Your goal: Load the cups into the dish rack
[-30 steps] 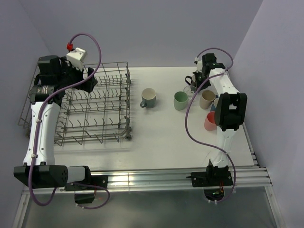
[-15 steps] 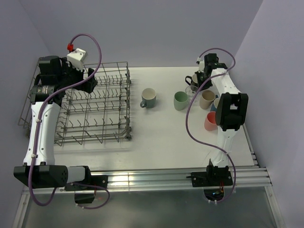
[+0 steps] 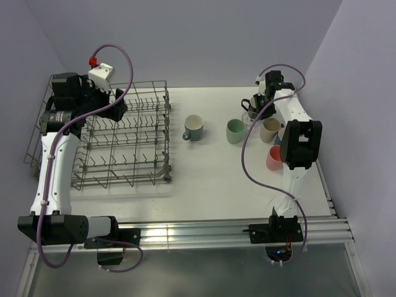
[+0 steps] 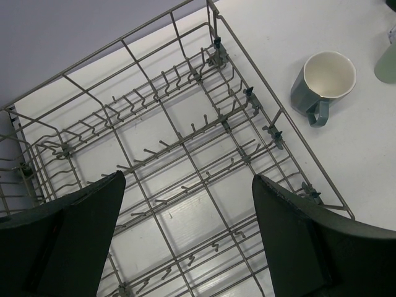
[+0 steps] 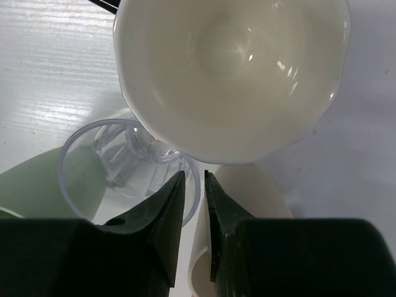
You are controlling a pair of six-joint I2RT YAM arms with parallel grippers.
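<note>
The dish rack (image 3: 124, 142) stands at the left of the table with no cup in it. My left gripper (image 3: 117, 105) hovers open over it, and its wrist view shows the rack's wires (image 4: 272, 104) below the gripper (image 4: 189, 179). A grey-blue mug (image 3: 193, 127), also (image 4: 323, 80), sits just right of the rack. My right gripper (image 3: 260, 110) is down among the cups at the far right. Its jaws stand a little apart astride the rim of a clear glass tumbler (image 5: 99, 161), one finger inside and one outside. A white-lined black mug (image 5: 235, 68) is right behind it.
Around the tumbler crowd a green mug (image 3: 234, 131), a beige mug (image 3: 269, 129) and a coral mug (image 3: 273, 158). The beige mug (image 5: 247, 192) lies close against the right finger. A wall rises just right of the cups.
The right gripper's jaws have parted slightly at the glass tumbler's rim, and the wrist shifted a little. The left arm has not moved.
</note>
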